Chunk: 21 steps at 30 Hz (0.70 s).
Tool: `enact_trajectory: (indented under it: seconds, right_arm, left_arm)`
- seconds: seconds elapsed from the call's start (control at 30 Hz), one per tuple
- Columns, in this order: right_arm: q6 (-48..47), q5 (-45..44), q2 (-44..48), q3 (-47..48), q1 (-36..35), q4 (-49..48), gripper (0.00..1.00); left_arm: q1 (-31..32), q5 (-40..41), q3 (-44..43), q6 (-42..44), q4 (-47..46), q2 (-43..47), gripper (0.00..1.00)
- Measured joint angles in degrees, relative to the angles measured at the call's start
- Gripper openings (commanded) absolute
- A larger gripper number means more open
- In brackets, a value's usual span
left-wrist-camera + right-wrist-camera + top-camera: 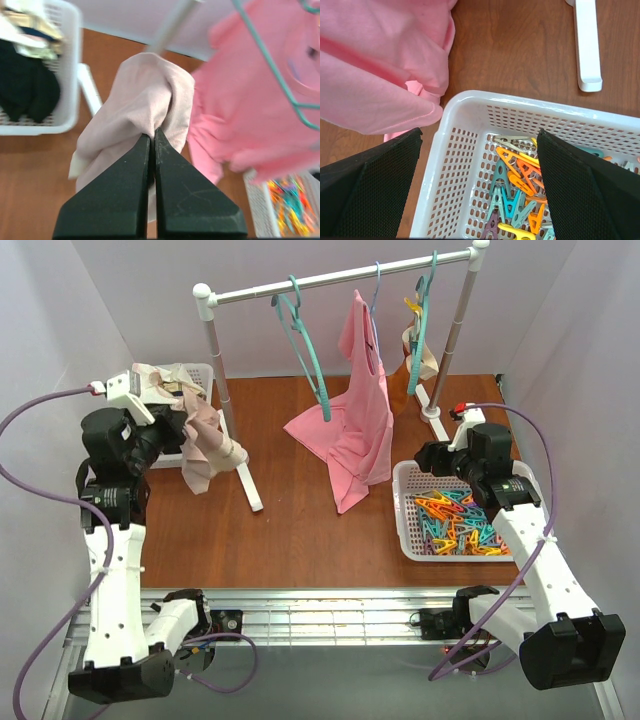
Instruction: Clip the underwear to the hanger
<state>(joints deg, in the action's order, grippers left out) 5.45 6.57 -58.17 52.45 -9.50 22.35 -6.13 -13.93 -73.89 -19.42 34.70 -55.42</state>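
Note:
The pale pink-beige underwear (208,448) hangs bunched from my left gripper (188,430), above the table's left side. In the left wrist view the left gripper (152,132) is shut, with the underwear (145,90) pinched between its black fingers. The large teal hanger (316,375) hangs by its hook from the white rack rail (340,275), to the right of the underwear and apart from it. My right gripper (432,458) hovers open over the left corner of the clip basket (410,510). Nothing sits between the fingers of the right gripper (480,137).
A bright pink top (358,420) on a thin blue hanger hangs beside the teal hanger, its hem near the clip basket rim (470,100). Several coloured clothespins (515,185) lie in that basket. A laundry basket (195,370) of clothes stands at the back left. The rack's white feet (587,45) rest on the table.

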Motion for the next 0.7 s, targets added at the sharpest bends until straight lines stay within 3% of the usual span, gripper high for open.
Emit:
enact_trajectory:
  seconds: [0.23, 0.4, 0.57, 0.7]
  right_arm:
    - [-0.09, 0.02, 0.04, 0.37, -1.51, -0.07, 0.84]
    - [-0.07, -0.02, 0.42, 0.37, -2.08, -0.02, 0.83]
    - [-0.11, -0.17, 0.61, 0.26, -2.89, -0.02, 0.83]
    - [-0.13, -0.39, 0.61, 0.15, -3.76, 0.11, 0.83]
  left_arm:
    - [1.99, -13.35, 4.57, -1.88, 0.33, 2.49, 0.0]
    - [5.16, -18.1, 8.66, -3.8, 0.79, 1.84, 0.0]
    - [12.74, -17.33, 11.43, -6.82, -1.07, 1.86, 0.0]
    - [23.93, -11.47, 12.92, -9.64, -3.13, 0.28, 0.0]
